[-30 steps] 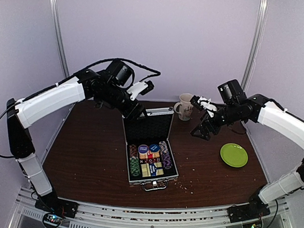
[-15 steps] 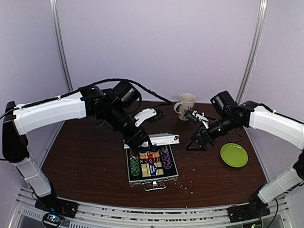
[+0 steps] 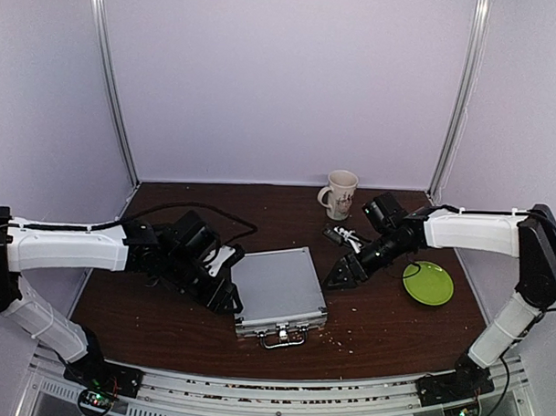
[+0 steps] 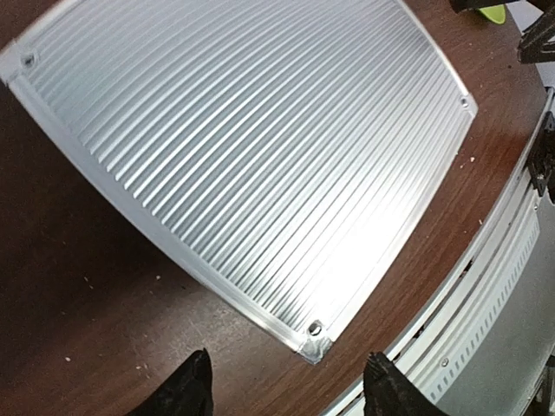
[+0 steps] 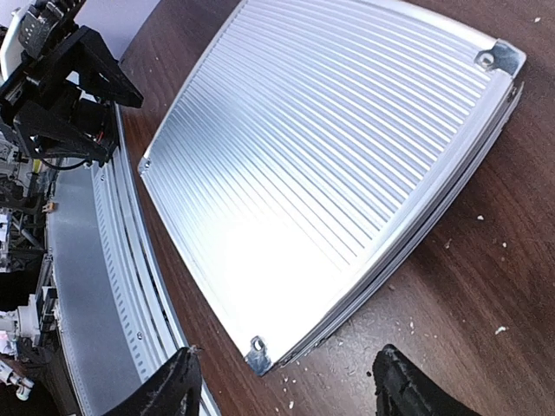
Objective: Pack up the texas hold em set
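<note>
The silver aluminium case (image 3: 280, 286) lies shut on the brown table, lid down, its metal handle (image 3: 281, 337) at the near edge. The chips, dice and card box are hidden inside. My left gripper (image 3: 231, 298) is open and empty, low at the case's left side; in the left wrist view the ribbed lid (image 4: 251, 147) fills the frame, its near corner between my fingertips (image 4: 286, 390). My right gripper (image 3: 338, 274) is open and empty, low beside the case's right edge; the right wrist view shows the lid (image 5: 329, 165) and its corner above my fingertips (image 5: 286, 386).
A cream mug (image 3: 340, 193) stands at the back, behind the right arm. A green plate (image 3: 428, 283) lies at the right. Crumbs are scattered on the table near the case's front right. The metal rail (image 3: 272, 390) runs along the near edge.
The lid swung down from upright to fully shut. My left gripper came down and leftward to the case's left side. My right gripper dropped towards the case's right edge.
</note>
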Robot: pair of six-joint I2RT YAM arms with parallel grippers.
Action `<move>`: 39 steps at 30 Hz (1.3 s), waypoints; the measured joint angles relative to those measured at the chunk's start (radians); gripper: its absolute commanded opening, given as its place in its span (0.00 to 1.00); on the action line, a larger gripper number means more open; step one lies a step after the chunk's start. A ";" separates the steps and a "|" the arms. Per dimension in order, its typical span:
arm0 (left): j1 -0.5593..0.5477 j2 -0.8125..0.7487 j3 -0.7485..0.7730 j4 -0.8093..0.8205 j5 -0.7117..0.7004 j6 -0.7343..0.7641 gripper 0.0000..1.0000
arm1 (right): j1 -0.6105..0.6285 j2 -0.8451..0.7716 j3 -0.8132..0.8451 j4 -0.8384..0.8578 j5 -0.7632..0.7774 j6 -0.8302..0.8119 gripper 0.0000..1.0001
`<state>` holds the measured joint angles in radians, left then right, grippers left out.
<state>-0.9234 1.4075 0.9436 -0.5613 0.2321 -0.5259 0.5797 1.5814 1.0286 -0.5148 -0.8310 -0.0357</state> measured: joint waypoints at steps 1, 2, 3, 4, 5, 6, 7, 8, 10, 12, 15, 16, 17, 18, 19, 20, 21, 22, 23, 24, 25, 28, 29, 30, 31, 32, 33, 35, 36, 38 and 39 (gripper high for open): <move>0.002 0.002 -0.029 0.026 0.003 -0.028 0.62 | 0.003 0.031 0.013 0.002 -0.002 0.006 0.66; 0.006 0.004 -0.055 0.053 0.011 -0.056 0.61 | 0.006 0.066 0.030 0.003 -0.005 0.014 0.64; 0.008 0.008 -0.074 0.075 0.019 -0.079 0.61 | 0.009 0.095 0.042 0.004 -0.008 0.018 0.63; 0.013 0.014 -0.088 0.102 0.028 -0.097 0.61 | 0.010 0.119 0.051 0.004 -0.011 0.021 0.61; 0.022 0.024 -0.101 0.135 0.041 -0.117 0.60 | 0.011 0.144 0.062 0.002 -0.016 0.025 0.60; 0.030 0.036 -0.107 0.161 0.048 -0.130 0.60 | 0.013 0.167 0.072 0.003 -0.023 0.028 0.58; 0.040 0.053 -0.112 0.190 0.058 -0.144 0.58 | 0.014 0.190 0.080 0.003 -0.029 0.032 0.57; 0.049 0.069 -0.117 0.218 0.068 -0.157 0.57 | 0.015 0.205 0.085 0.003 -0.033 0.035 0.56; 0.068 0.114 -0.135 0.306 0.096 -0.189 0.53 | 0.016 0.234 0.093 -0.002 -0.047 0.037 0.51; 0.080 0.142 -0.143 0.338 0.125 -0.216 0.50 | 0.017 0.254 0.100 -0.006 -0.056 0.038 0.46; 0.106 0.160 -0.137 0.351 0.155 -0.241 0.45 | 0.013 0.284 0.125 -0.034 -0.072 0.046 0.36; 0.114 0.166 -0.134 0.350 0.167 -0.245 0.44 | 0.008 0.295 0.142 -0.057 -0.079 0.052 0.34; 0.123 0.172 -0.128 0.347 0.181 -0.248 0.44 | 0.004 0.304 0.156 -0.077 -0.084 0.050 0.33; 0.132 0.183 -0.116 0.335 0.196 -0.246 0.43 | -0.001 0.317 0.178 -0.106 -0.091 0.050 0.32; 0.140 0.195 -0.102 0.319 0.209 -0.243 0.43 | -0.005 0.331 0.200 -0.135 -0.095 0.048 0.32; 0.148 0.210 -0.081 0.298 0.222 -0.238 0.43 | -0.008 0.340 0.216 -0.154 -0.096 0.045 0.32; 0.156 0.225 -0.061 0.277 0.232 -0.229 0.43 | -0.011 0.350 0.233 -0.172 -0.095 0.043 0.31; 0.164 0.240 -0.040 0.257 0.242 -0.220 0.43 | -0.014 0.356 0.244 -0.183 -0.095 0.043 0.31; 0.173 0.257 -0.017 0.236 0.253 -0.211 0.43 | -0.018 0.362 0.253 -0.191 -0.095 0.043 0.31; 0.183 0.275 0.005 0.219 0.261 -0.200 0.42 | -0.023 0.370 0.267 -0.199 -0.092 0.042 0.31; 0.192 0.290 0.023 0.207 0.267 -0.191 0.43 | -0.030 0.373 0.273 -0.201 -0.090 0.042 0.31; 0.220 0.341 0.087 0.186 0.278 -0.161 0.43 | -0.050 0.385 0.296 -0.199 -0.079 0.043 0.31; 0.227 0.355 0.103 0.186 0.277 -0.154 0.43 | -0.057 0.387 0.302 -0.195 -0.076 0.042 0.31; 0.234 0.369 0.121 0.188 0.275 -0.146 0.43 | -0.065 0.389 0.308 -0.191 -0.070 0.042 0.32; 0.239 0.380 0.135 0.193 0.270 -0.140 0.44 | -0.071 0.389 0.311 -0.183 -0.064 0.041 0.32; 0.242 0.386 0.144 0.201 0.261 -0.134 0.46 | -0.077 0.389 0.314 -0.175 -0.058 0.039 0.33; 0.243 0.388 0.148 0.211 0.246 -0.127 0.51 | -0.081 0.389 0.315 -0.170 -0.053 0.038 0.34; 0.241 0.384 0.149 0.231 0.210 -0.117 0.56 | -0.084 0.386 0.315 -0.163 -0.047 0.033 0.39; 0.237 0.381 0.148 0.239 0.188 -0.116 0.57 | -0.084 0.380 0.312 -0.161 -0.043 0.029 0.44; 0.227 0.356 0.140 0.241 0.128 -0.117 0.58 | -0.084 0.342 0.283 -0.140 -0.035 0.019 0.51; 0.219 0.324 0.122 0.239 0.097 -0.121 0.59 | -0.084 0.299 0.249 -0.122 -0.026 0.010 0.53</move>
<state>-0.7040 1.7317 1.0660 -0.3225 0.3286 -0.6464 0.4957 1.8809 1.2774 -0.6373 -0.8574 -0.0257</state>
